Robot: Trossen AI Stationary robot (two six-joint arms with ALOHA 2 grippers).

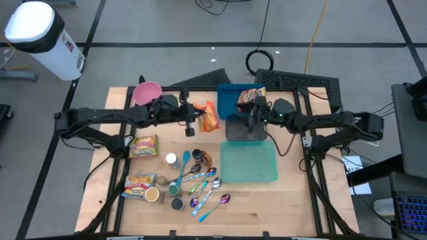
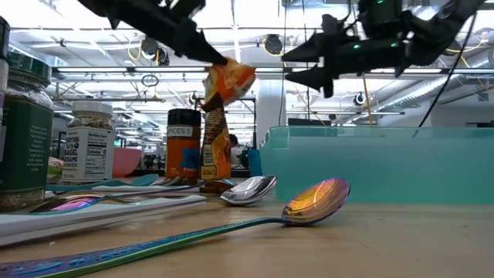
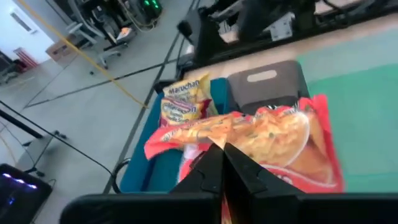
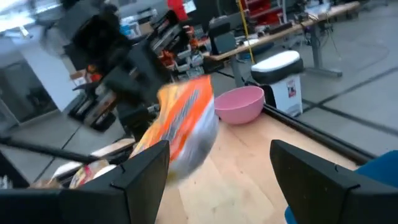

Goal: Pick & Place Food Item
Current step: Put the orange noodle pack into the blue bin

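Observation:
An orange snack packet hangs in the air above the table's middle, also visible in the low view and the right wrist view. My left gripper reaches in from the table's left and is shut on it. My right gripper hovers open a little to the packet's right, over the near edge of the blue bin; its fingers stand wide apart, pointing at the packet without touching it. A yellow noodle packet lies in the bin. My left gripper pinches the packet's crimped edge between its two shut fingers. The fingers come nearly level from the table's left, slanting slightly down. The packet is lifted clear of the table and hangs tilted below the fingertips.
A dark grey container and a teal tray lie right of centre. Several spoons, spice jars and two noodle packets fill the near left. A pink bowl stands at the far left.

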